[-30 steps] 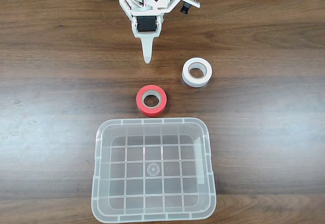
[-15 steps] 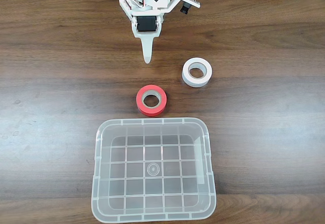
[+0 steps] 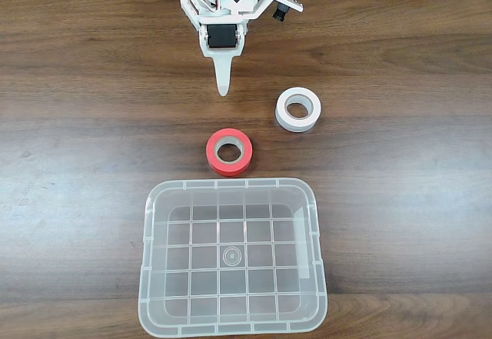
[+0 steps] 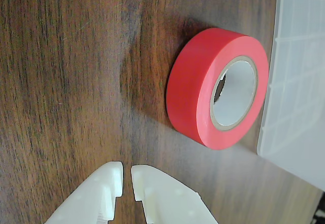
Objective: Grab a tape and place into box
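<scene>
The tape (image 3: pixel 229 152) is seen lying flat on the table (image 3: pixel 77 162) at the centre of the fixed view, just above the upper rim of the box (image 3: pixel 151 201) and apart from the white roll (image 3: pixel 298 110) at upper right. The gripper (image 4: pixel 127 176) is found at the bottom edge of the wrist view, its jaws nearly closed and holding nothing. The roll is judged light, stiff and smooth-sided; a hold across one wall of the ring, one finger through the core, is judged surest.
</scene>
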